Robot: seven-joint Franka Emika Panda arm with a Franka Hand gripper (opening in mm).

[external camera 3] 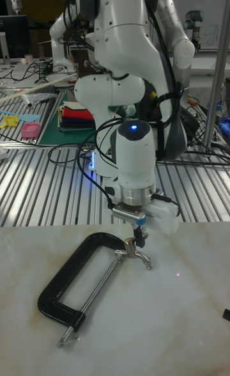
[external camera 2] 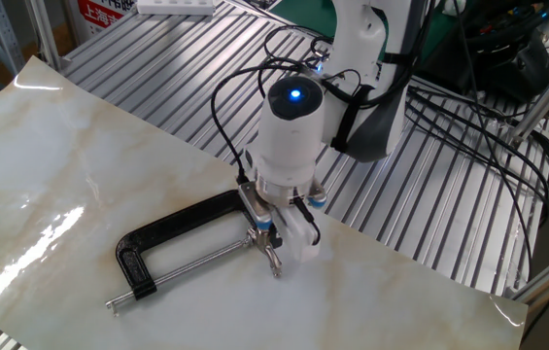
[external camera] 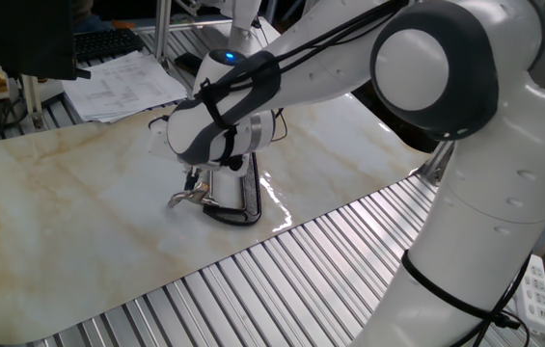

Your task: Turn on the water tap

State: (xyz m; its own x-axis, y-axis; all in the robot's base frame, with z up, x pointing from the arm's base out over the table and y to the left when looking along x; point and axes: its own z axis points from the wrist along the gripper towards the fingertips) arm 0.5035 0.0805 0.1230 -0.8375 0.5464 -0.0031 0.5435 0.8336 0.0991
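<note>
Your gripper (external camera 3: pixel 138 236) sits right over the silver lever (external camera 3: pixel 139 256) of the water tap (external camera 3: pixel 75 282), mid-marble; it's closed. Next you'd twist that lever.

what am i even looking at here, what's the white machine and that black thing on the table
The white machine is a robot arm; its tip carries a two-finger gripper. All three pictures show one moment: two cameras look down at the table from different sides, and the tall one faces the robot.

On the marble-patterned sheet lies a black C-shaped clamp with a silver water tap at one end. A thin rod crosses its opening and ends at the tap.

The gripper sits right at that tap. Its fingers are closed; whether they hold it is too small to tell.
</note>
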